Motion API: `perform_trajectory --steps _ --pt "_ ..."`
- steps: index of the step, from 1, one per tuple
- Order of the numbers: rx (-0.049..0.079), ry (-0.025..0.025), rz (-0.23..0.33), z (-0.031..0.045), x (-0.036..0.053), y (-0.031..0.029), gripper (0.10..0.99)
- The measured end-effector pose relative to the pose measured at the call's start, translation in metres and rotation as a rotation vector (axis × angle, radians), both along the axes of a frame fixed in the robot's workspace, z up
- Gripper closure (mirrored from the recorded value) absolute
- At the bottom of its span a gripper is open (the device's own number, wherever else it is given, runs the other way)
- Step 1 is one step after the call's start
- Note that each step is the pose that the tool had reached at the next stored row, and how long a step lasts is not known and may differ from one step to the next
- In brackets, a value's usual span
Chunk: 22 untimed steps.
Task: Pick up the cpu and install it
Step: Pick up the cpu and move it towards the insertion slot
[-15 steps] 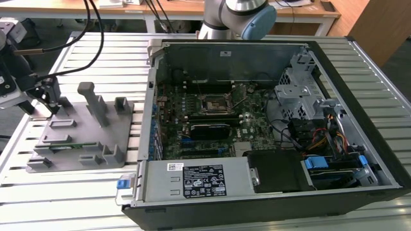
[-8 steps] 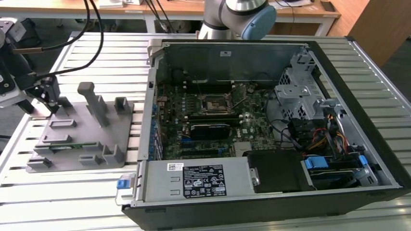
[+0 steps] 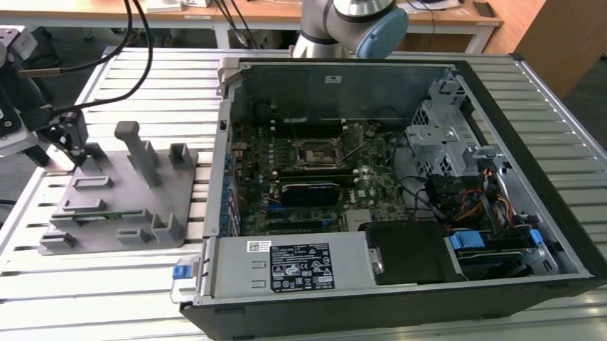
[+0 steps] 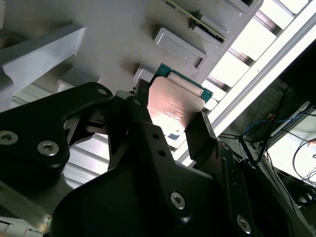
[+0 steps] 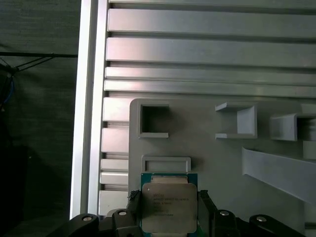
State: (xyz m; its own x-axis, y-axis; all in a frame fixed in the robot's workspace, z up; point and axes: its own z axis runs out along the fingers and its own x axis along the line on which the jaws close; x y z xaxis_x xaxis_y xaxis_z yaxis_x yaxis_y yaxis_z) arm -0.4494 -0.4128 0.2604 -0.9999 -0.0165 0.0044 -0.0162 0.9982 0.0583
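Gripper (image 3: 78,153) stands over the far corner of the grey fixture plate (image 3: 109,206), at the plate's edge towards the exterior view's left. In both wrist views the cpu (image 5: 169,207) sits between the two black fingers (image 4: 202,131), which bear on its opposite edges; the jaws are narrowed onto the chip and holding it. In the first wrist view the cpu shows its silver top with a thin green rim. It appears just beside a shallow rectangular frame (image 5: 166,164) moulded on the fixture plate, with a deeper square pocket (image 5: 154,120) further along the same side of the plate. In the second wrist view the chip's flat face catches a pinkish reflection and its green rim shows along the far edge. The cpu is clear of the fixture plate. The fixture plate carries several upright posts (image 3: 138,153) and low blocks, and lies on a slatted aluminium table (image 3: 152,78). An open computer case (image 3: 379,312) stands just beside the fixture plate on the exterior view's right. Inside it, the motherboard's square socket (image 3: 313,153) lies well apart from the fixture plate. The arm's base (image 3: 351,28) rises beyond the case, behind its far long side.
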Motion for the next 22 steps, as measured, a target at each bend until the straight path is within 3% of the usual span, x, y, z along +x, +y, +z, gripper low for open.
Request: perform_trajectory --steps 22 --pt "0.000 0.0001 0.000 0.0070 0.0000 0.0002 0.545"
